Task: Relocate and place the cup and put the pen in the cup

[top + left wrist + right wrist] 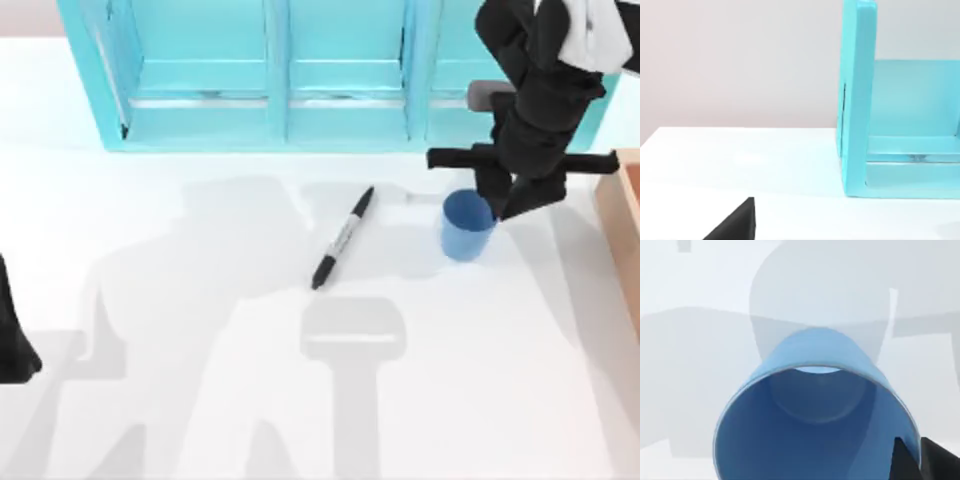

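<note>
One pen (342, 238), diagonal, flat.

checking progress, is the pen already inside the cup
No, in the top view the pen lies flat on the table, left of the cup.

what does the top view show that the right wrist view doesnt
Top view alone: the pen lying flat on the table to the cup's left, apart from it; the turquoise shelf unit behind; the left arm parked at the table's left edge; the right end effector at the cup's rim. Right wrist view alone: the cup's bare inside, with nothing in it. Both: the blue cup, upright on the white table.
</note>
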